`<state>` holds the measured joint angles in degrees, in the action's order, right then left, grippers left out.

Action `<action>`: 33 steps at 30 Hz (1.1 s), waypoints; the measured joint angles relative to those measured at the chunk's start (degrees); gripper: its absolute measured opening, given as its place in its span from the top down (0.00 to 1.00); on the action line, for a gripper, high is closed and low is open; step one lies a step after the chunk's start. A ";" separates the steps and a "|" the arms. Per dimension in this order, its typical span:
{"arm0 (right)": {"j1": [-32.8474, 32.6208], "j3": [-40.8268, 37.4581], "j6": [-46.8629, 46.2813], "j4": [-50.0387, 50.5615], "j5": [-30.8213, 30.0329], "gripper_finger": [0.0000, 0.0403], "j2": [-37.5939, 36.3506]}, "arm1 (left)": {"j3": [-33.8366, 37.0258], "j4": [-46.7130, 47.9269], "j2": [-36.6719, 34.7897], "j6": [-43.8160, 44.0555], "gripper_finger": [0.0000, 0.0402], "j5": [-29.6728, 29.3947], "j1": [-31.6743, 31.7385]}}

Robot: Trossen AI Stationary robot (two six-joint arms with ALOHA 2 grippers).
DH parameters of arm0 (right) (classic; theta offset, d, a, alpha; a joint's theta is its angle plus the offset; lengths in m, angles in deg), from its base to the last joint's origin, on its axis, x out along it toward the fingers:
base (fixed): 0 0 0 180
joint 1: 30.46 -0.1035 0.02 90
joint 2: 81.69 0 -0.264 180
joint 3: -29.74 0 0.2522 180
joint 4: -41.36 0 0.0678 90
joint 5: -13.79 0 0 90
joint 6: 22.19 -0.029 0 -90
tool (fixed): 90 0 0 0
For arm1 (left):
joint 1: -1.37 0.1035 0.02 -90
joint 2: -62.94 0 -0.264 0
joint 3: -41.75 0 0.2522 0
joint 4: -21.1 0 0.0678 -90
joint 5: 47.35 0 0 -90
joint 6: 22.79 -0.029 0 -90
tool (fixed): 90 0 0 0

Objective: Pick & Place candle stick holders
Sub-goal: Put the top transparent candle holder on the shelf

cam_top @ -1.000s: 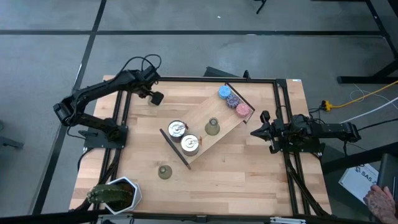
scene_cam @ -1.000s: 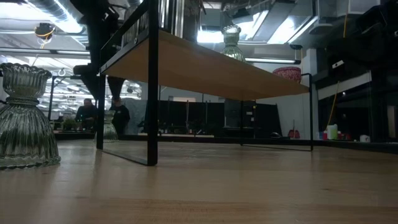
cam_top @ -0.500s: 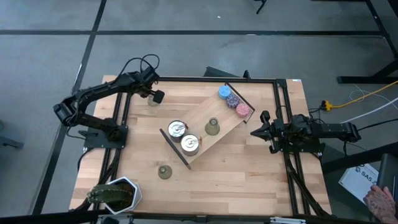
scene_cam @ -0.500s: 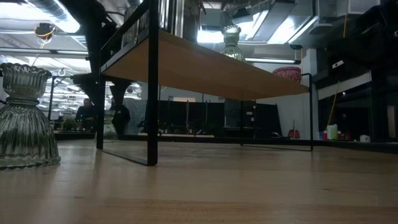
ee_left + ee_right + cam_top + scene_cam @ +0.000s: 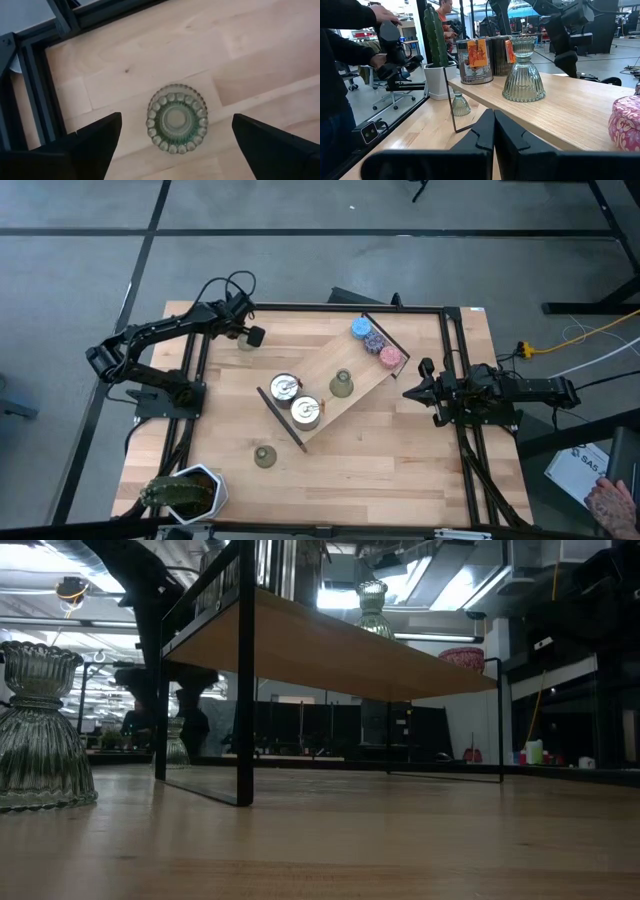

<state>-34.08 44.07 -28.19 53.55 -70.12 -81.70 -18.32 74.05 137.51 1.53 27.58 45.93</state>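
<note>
Left claw (image 5: 247,337): hangs above the bench's far left corner, fingers spread wide and holding nothing; in its wrist view a ribbed green candle holder (image 5: 176,119) stands upright on the wood between the two fingers, seen from straight above.
Front candle holder (image 5: 265,455): stands alone on the bare bench near the front edge, just beyond a potted cactus (image 5: 180,495) at the front left corner.
Raised shelf (image 5: 355,375): a slanted board across the bench's middle; it carries two silver tins (image 5: 294,399) at its near end, a third candle holder (image 5: 342,384) at mid-board, and three glittery pucks (image 5: 372,342) at its far end.
Right claw (image 5: 415,392): parked at the right edge of the bench, fingers pressed together, holding nothing.
Step in hand: judged as the approach to grasp the far-left candle holder, not yet gripped.
Next move: likely to lower around the narrow neck, stay centred, then close.
</note>
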 joint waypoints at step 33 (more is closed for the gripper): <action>-0.01 0.01 0.00 -0.01 0.00 0.98 0.00 | 0.00 0.43 0.00 1.50 0.39 -0.26 0.02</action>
<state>-34.10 44.08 -28.19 53.54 -70.12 -81.70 -18.32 74.47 137.51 3.03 27.32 45.95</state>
